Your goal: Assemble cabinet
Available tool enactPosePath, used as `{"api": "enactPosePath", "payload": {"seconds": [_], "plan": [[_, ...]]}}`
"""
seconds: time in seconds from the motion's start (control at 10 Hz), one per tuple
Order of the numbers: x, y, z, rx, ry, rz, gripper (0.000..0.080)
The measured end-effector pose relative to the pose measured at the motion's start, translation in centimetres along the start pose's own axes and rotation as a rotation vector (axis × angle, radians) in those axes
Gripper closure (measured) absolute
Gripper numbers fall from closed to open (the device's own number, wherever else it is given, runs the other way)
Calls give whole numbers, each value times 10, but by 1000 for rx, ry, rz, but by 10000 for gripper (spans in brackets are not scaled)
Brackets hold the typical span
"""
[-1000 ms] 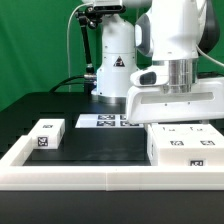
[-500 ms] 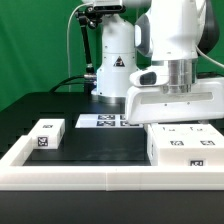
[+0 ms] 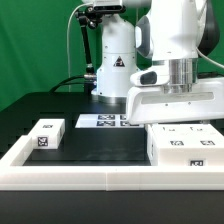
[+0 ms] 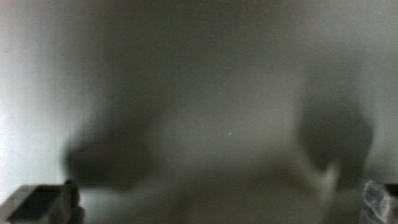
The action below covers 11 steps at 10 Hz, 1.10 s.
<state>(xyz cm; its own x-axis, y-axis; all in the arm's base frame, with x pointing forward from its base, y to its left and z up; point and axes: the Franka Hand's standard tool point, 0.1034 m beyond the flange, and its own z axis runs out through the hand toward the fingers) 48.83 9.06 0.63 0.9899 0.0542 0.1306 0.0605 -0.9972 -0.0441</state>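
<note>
Cabinet (image 3: 185,148): white tagged pieces lay packed together just on the camera's side of the gripper (image 4: 210,203), its fingers lowered behind them. Whether they made one shell or several parts set tight could not be told.

- Axis: the group's long side ran across the exterior view, in line with the hand's broad body behind it.
- Hand: released. The fingertips (image 4: 39,203) stood at the far edges of the wrist view, spread as wide as they go, with nothing held between them. A blurred pale surface filled the rest of that view and was too near to read.
- Loose block (image 3: 46,135): one small tagged piece lay well apart from the hand, toward the exterior view's left, flat on the table (image 3: 100,148).
- Marker board (image 3: 105,121): lay beside the hand, between it and the arm's base, not under it.
- Rail (image 3: 100,172): ran along the table edge on the camera's side of the hand, just beside the cabinet pieces.

Judgement: the coming move looked like a closing of the fingers in place, since they were already down near the table top. The rail, so close to the group, seemed the one thing likely to crowd a finger.
</note>
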Motion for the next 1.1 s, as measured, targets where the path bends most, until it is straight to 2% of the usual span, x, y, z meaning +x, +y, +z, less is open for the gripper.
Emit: {"api": "enactPosePath", "payload": {"seconds": [0.2,0.5,0.8,0.9,1.0,1.1], "plan": [[1,3,0,-2,1,-7,3],[4,17,1,-14,4,-21,3],[4,20,1,-16,3,-27,3],[4,19,1,-16,2,-29,89],[4,19,1,-16,2,-29,226],[4,19,1,-15,2,-30,226]]}}
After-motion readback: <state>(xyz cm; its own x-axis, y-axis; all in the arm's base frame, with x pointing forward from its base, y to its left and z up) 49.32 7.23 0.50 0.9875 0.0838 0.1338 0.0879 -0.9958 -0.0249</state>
